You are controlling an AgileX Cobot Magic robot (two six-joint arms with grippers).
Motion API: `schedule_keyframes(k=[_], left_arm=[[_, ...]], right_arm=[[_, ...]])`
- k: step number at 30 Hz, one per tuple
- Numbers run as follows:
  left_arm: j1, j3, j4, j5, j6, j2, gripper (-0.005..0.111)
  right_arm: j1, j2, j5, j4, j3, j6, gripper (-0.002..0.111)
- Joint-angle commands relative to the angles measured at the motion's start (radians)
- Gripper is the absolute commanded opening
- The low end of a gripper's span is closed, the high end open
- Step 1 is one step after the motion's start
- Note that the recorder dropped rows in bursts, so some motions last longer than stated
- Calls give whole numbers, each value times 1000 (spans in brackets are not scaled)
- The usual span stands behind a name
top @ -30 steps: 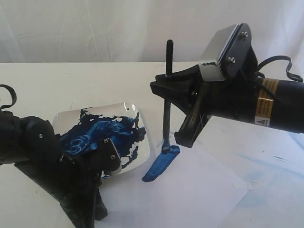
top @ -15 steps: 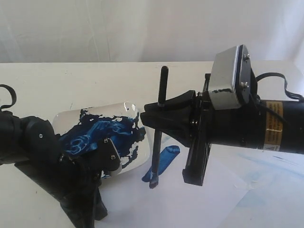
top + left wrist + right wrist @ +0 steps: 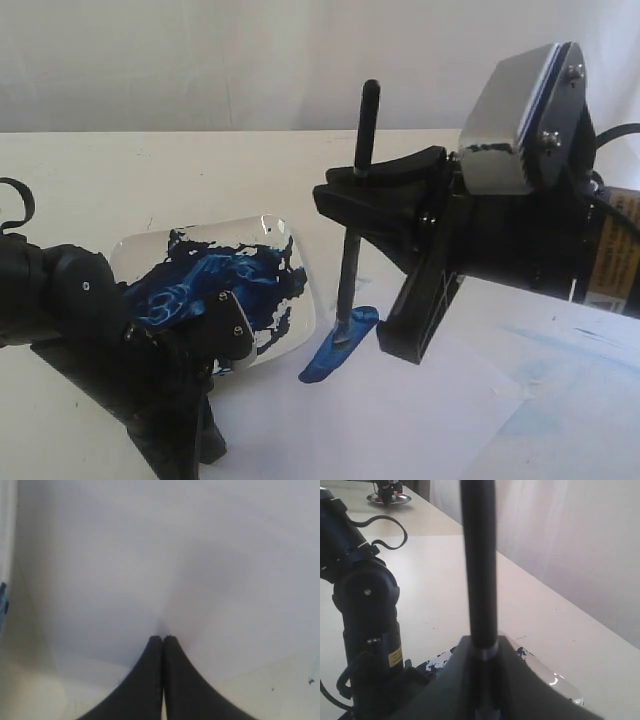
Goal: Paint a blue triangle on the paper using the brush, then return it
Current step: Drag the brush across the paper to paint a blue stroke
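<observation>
My right gripper (image 3: pixel 352 200) is shut on the black handle of the brush (image 3: pixel 350 270), which it holds nearly upright. The bristle tip hovers in front of a thick dark-blue stroke (image 3: pixel 335 350) on the paper (image 3: pixel 400 420), just right of the paint-smeared dish (image 3: pixel 215 285). Only this single slanted stroke shows; no blue triangle outline is visible. In the right wrist view the brush (image 3: pixel 479 555) rises between the fingers of the right gripper (image 3: pixel 482 650). My left gripper (image 3: pixel 190 450) is shut, tips down on the paper (image 3: pixel 150 555) below the dish; the left gripper (image 3: pixel 163 639) holds nothing.
Faint pale-blue smears (image 3: pixel 560 345) mark the paper's right side. The dish rim (image 3: pixel 560 682) and the left arm (image 3: pixel 367 610) lie beyond the brush in the right wrist view. A white curtain hangs behind the cream table (image 3: pixel 150 180).
The brush swept down-left through the air past the blue stroke half a second ago, then came back up toward the stroke's upper end as the right gripper rose. The left arm has not moved.
</observation>
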Motion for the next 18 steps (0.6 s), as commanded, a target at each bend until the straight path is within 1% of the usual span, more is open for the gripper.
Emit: schedule_keyframes(k=[1,3,4,6,8,11,14,18], left_arm=[[-7,9,-3,13,-4,16,0],[-7,9,-3,13,-4,16,0],[-7,9,-3,13,-4,16,0],[-7,9,-3,13,-4,16,0],[-7,9,-3,13,-4,16,0],[-7,9,-3,13,-4,16,0],[-7,9,-3,13,-4,16,0],[-7,9,-3,15,-4,16,0]], right_arm=[[117,-21,171,134,5,-24,0],[172,-21,250,229,5,-94,0],[197,-21,274,275,5,-155,0],[234,-21,310,429,5,-298,0],[257,-15,316,620,5,-466,0],[271,11,275,882,5,-649,0],[271,52,212,990,5,-668,0],[271,97,179,1007,5,-668,0]])
